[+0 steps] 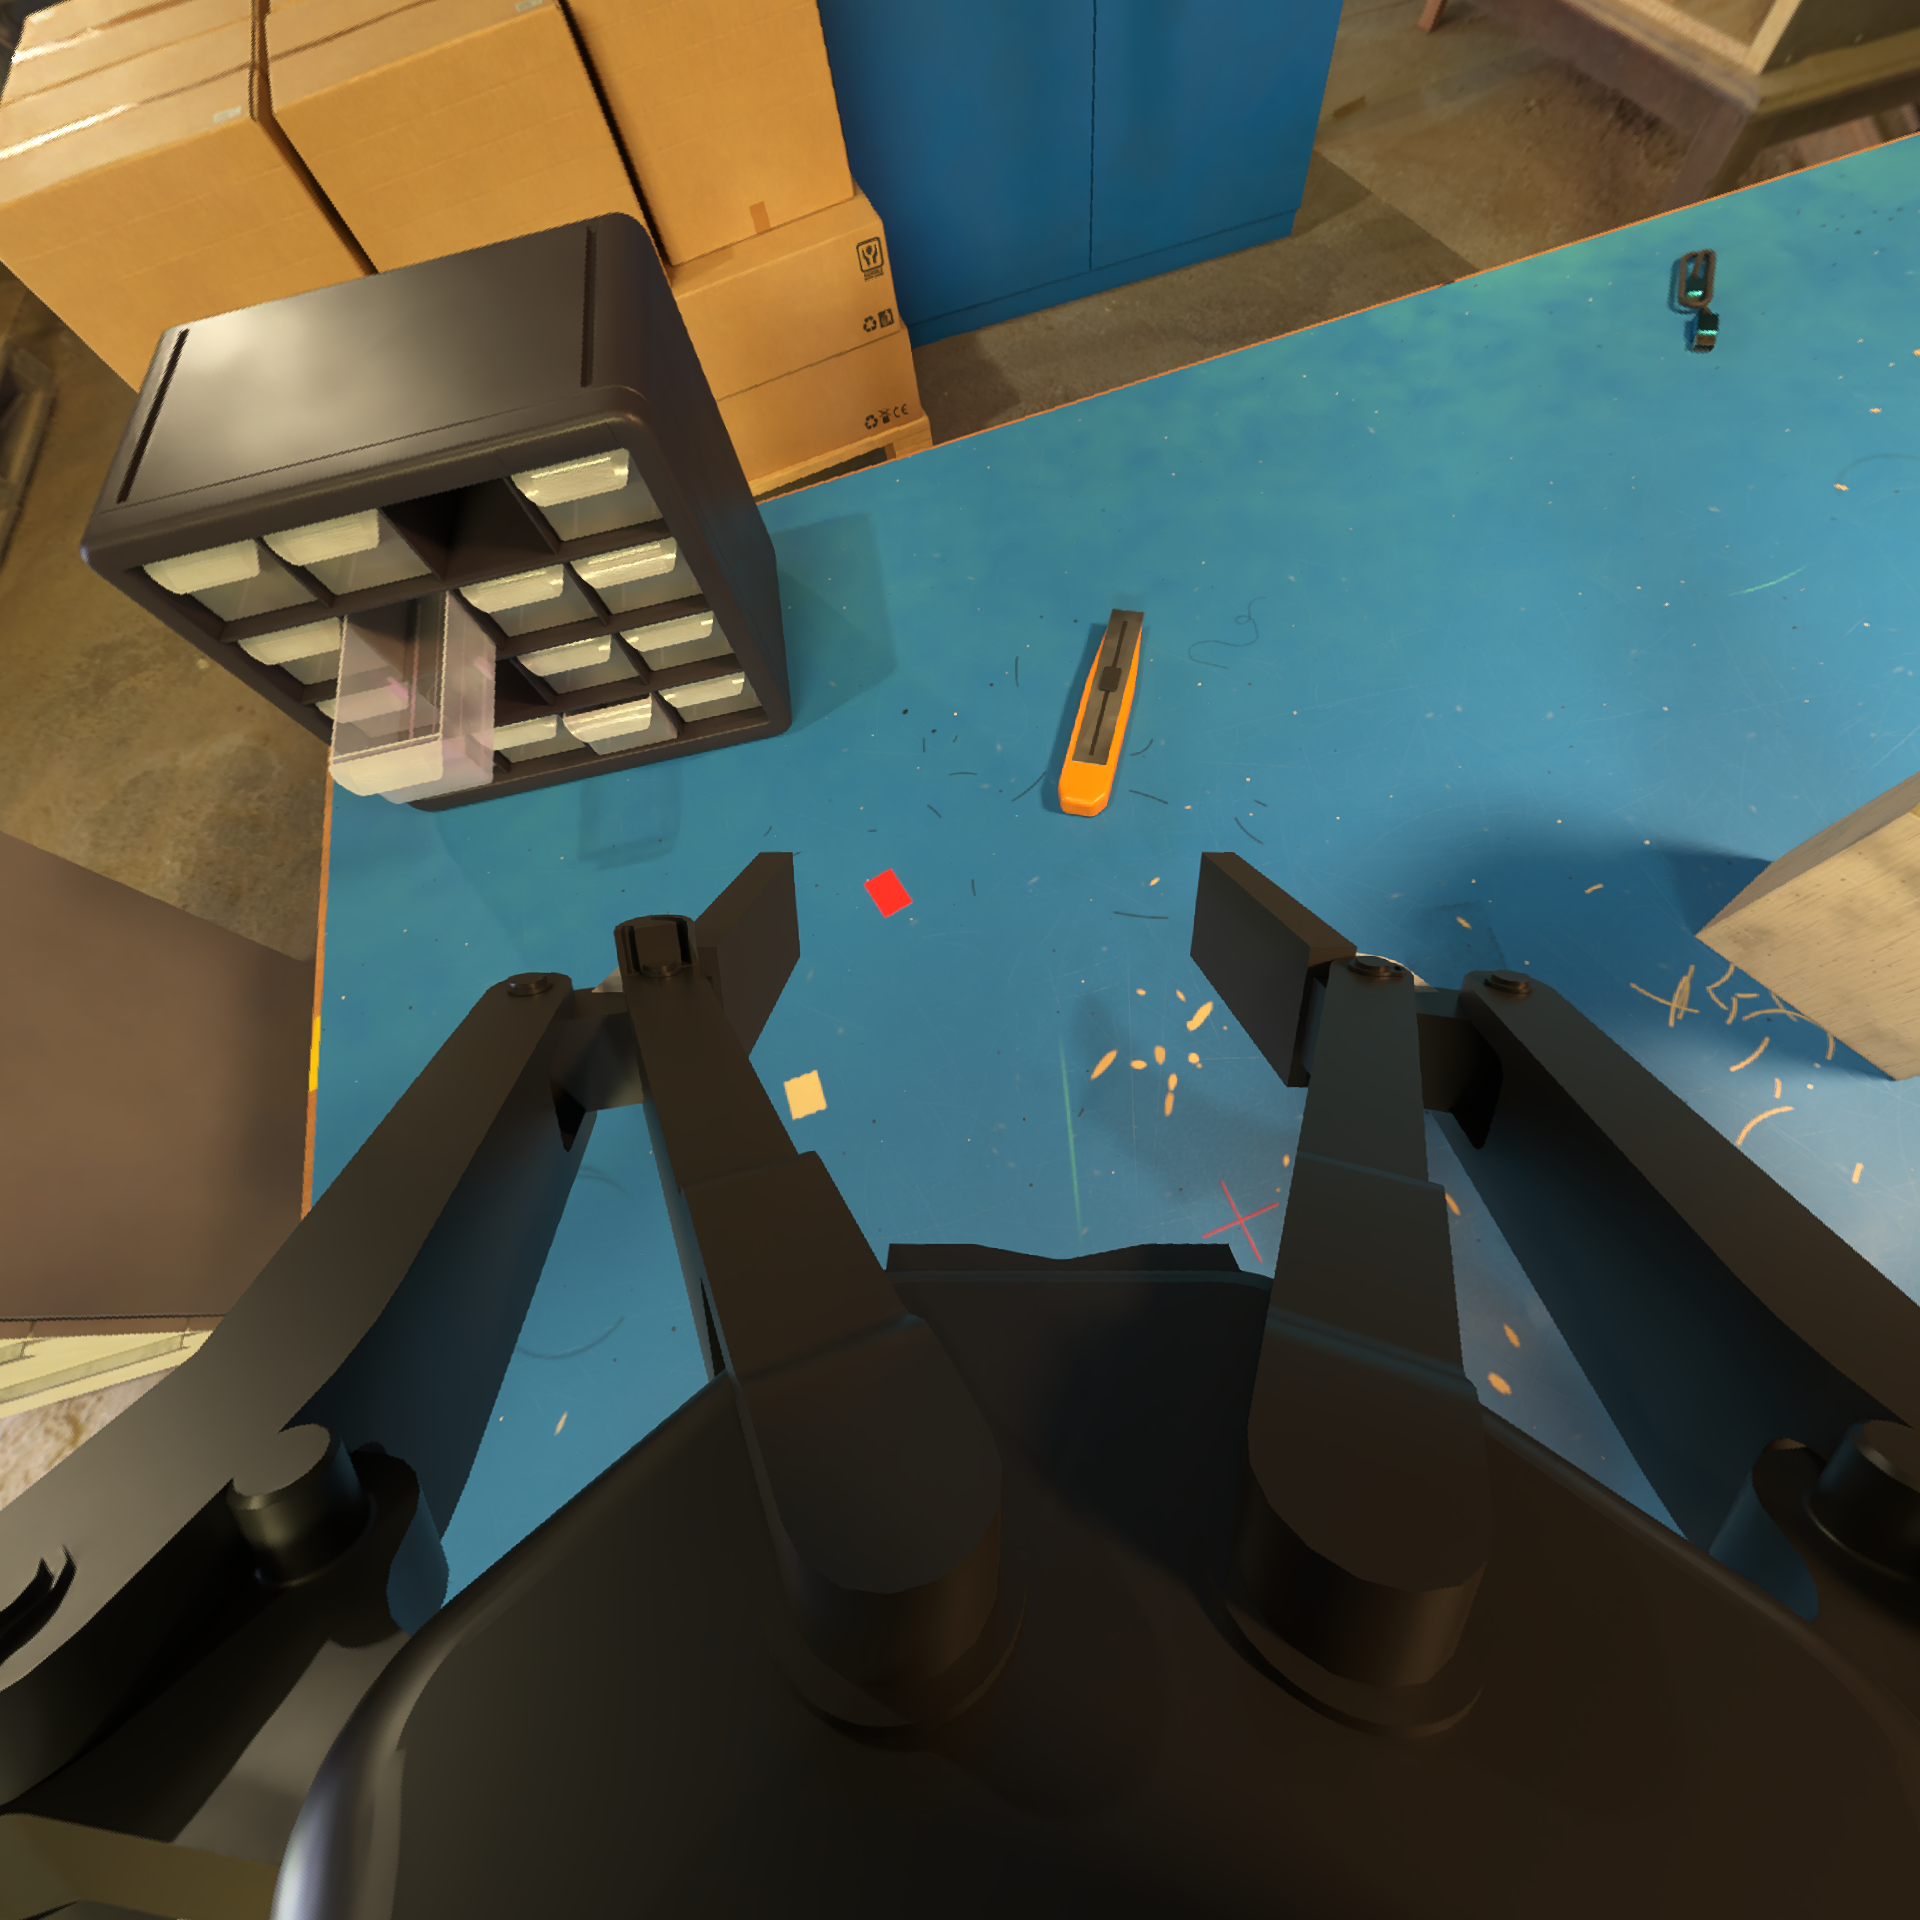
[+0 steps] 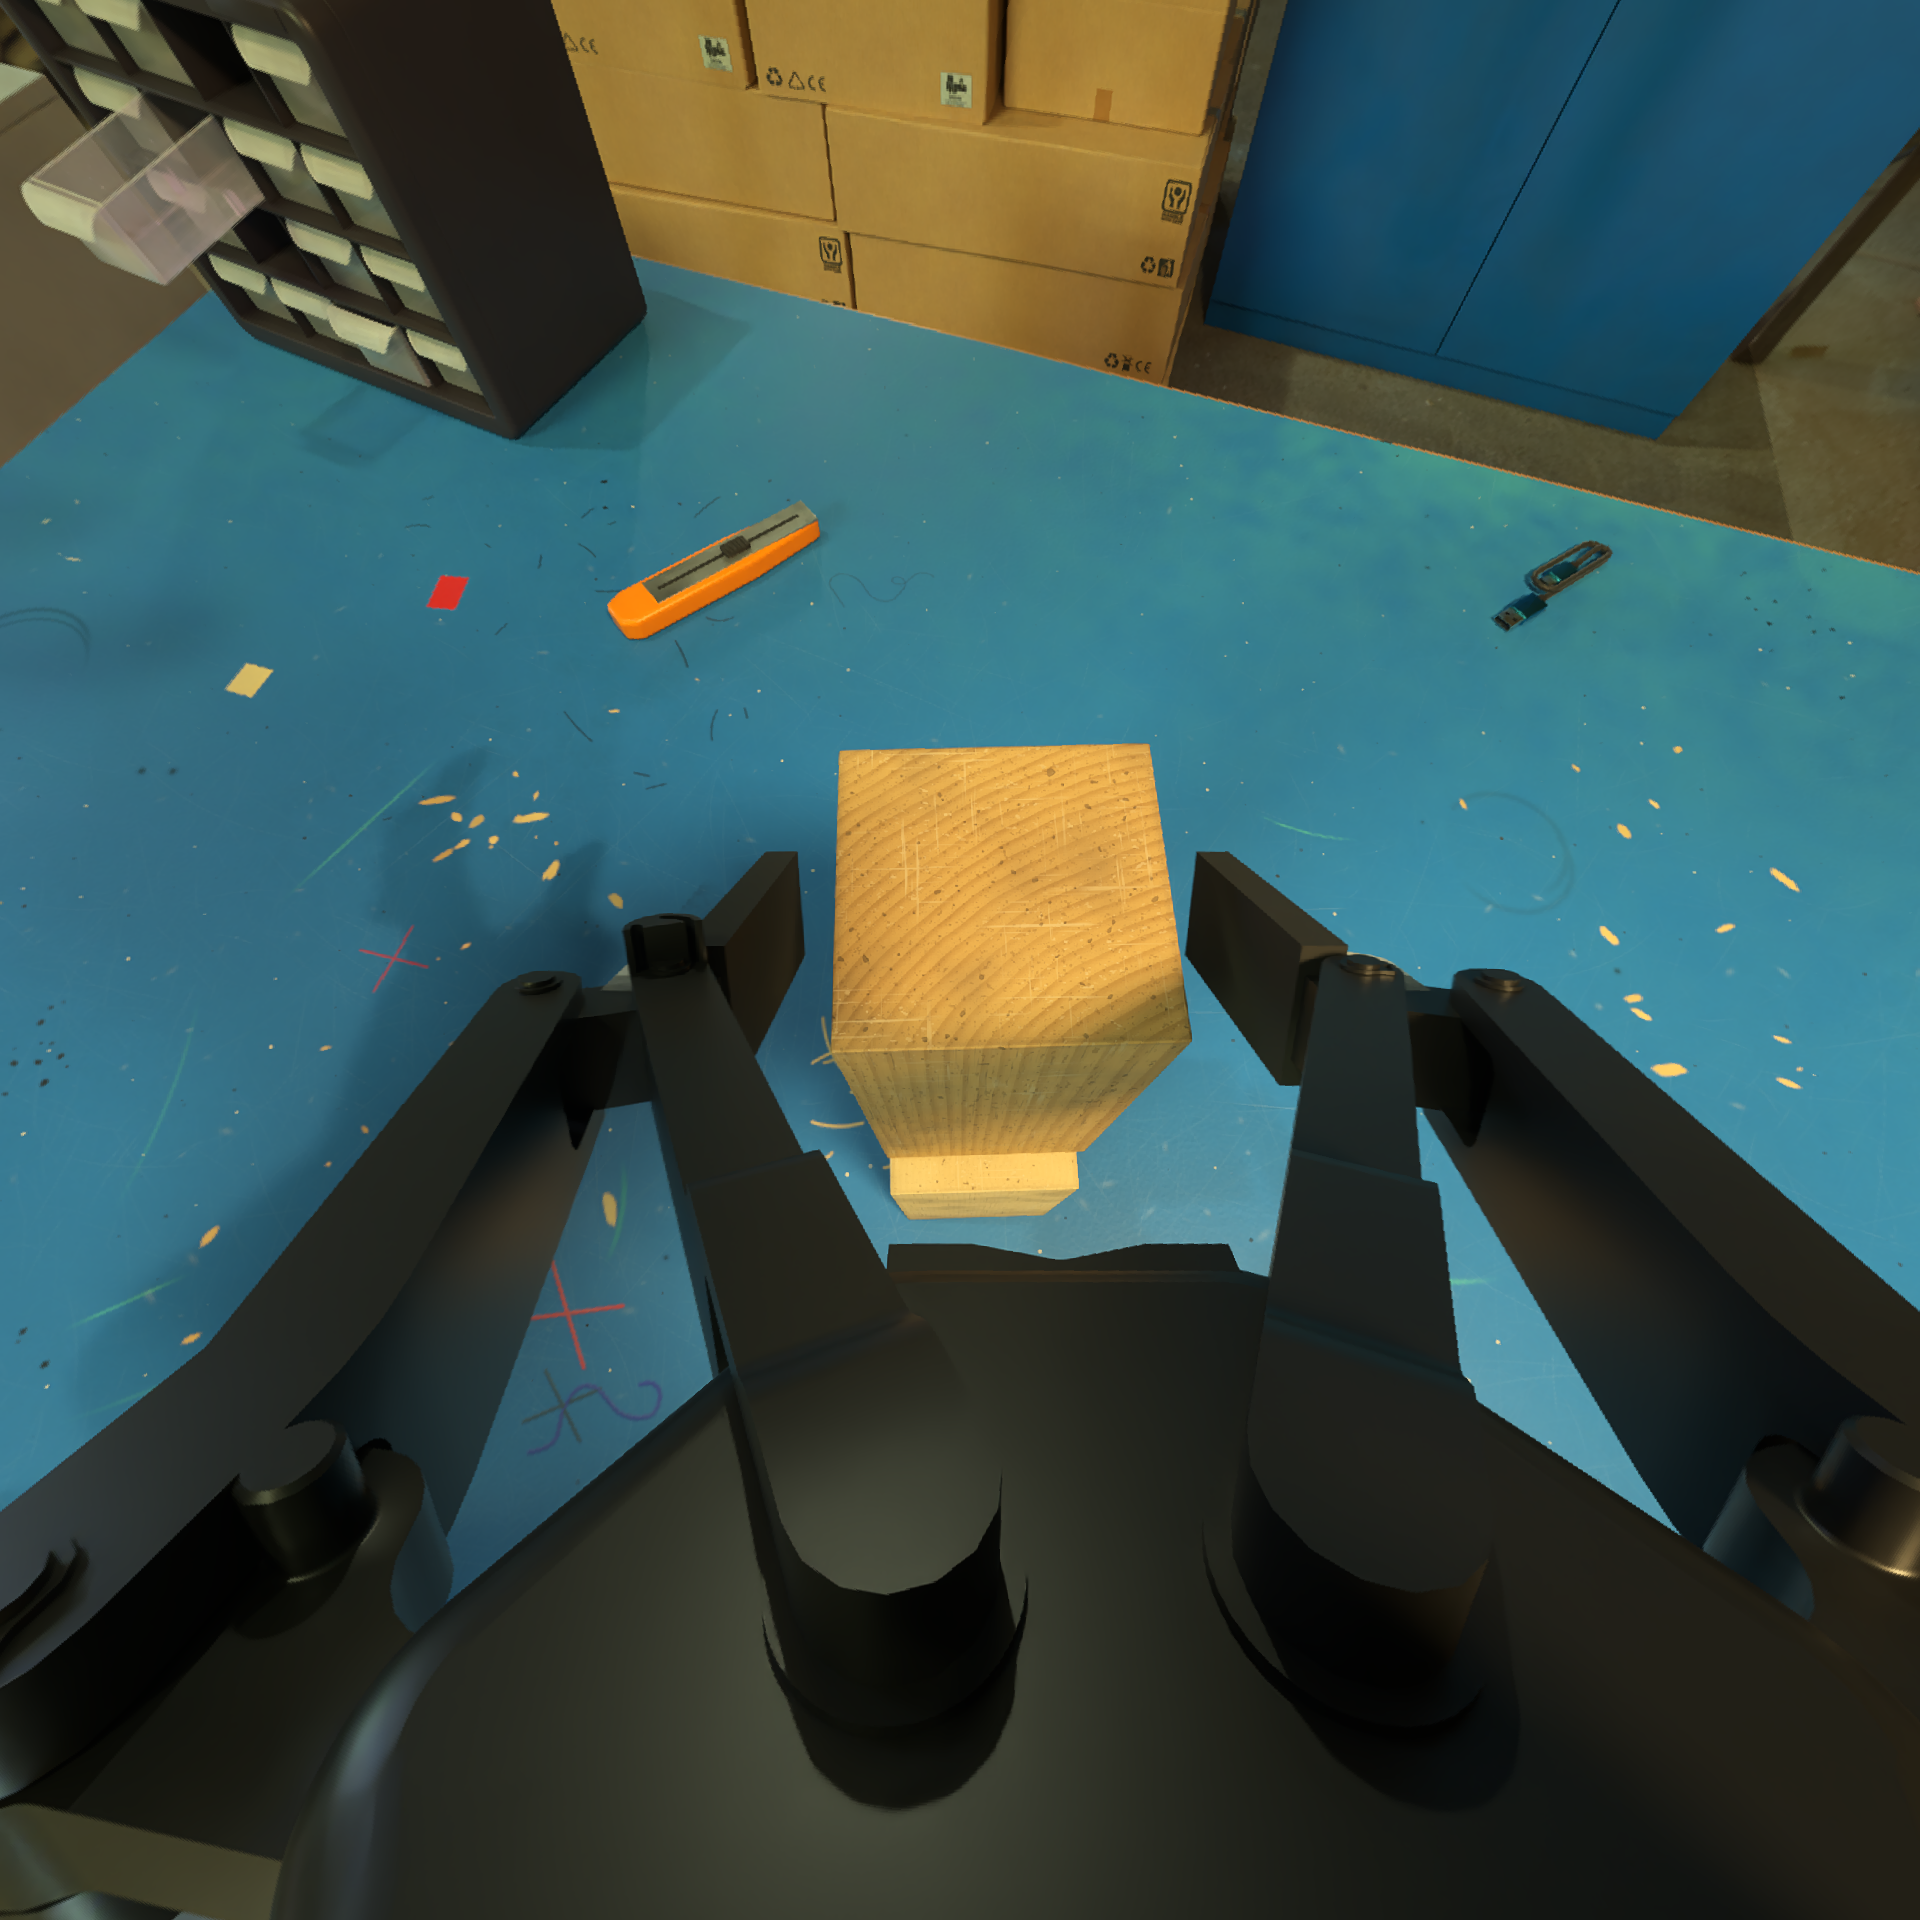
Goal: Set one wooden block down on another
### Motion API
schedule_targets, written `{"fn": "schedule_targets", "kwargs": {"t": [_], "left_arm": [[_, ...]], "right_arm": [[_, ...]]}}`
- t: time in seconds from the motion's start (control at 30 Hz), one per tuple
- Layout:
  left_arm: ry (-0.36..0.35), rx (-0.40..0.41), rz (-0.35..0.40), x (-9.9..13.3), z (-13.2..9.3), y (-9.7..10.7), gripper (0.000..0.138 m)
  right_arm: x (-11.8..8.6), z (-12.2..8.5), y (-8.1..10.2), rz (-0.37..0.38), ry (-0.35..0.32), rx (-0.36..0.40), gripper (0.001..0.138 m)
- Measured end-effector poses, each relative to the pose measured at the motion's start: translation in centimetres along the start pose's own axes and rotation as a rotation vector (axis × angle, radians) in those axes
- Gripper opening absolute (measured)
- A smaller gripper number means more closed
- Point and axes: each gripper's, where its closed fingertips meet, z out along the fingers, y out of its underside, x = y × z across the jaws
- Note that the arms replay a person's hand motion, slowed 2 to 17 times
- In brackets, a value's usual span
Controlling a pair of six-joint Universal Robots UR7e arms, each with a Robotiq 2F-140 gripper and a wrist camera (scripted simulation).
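In the right wrist view a wooden block (image 2: 1003, 904) sits on top of a second, paler wooden block (image 2: 982, 1184), of which only a thin strip shows beneath it. My right gripper (image 2: 995, 914) is open, its fingers on either side of the upper block with small gaps, not touching it. In the left wrist view my left gripper (image 1: 995, 914) is open and empty above the blue table (image 1: 1351, 582). A wooden block (image 1: 1839, 935) shows at that view's right edge, to the right of the gripper.
An orange utility knife (image 1: 1101, 717) (image 2: 717, 571) lies beyond the grippers. A black drawer cabinet (image 1: 436, 520) (image 2: 343, 187) with one clear drawer pulled out stands at the far left. A small USB cable (image 2: 1553, 584) lies far right. Cardboard boxes (image 2: 935, 177) stand behind the table edge.
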Motion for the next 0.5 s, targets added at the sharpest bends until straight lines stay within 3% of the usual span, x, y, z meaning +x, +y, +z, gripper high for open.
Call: {"fn": "schedule_targets", "kwargs": {"t": [0.23, 0.5], "left_arm": [[0.026, 0.005, 0.007, 0.9, 0.2, -0.4, 0.103], [0.057, -0.007, 0.017, 1.9, 0.7, -0.8, 0.106]], "right_arm": [[0.0, 0.2, -0.1, 0.002, 0.001, -0.004, 0.109], [-0.3, 0.1, -0.6, 0.024, -0.016, 0.024, 0.111]]}}
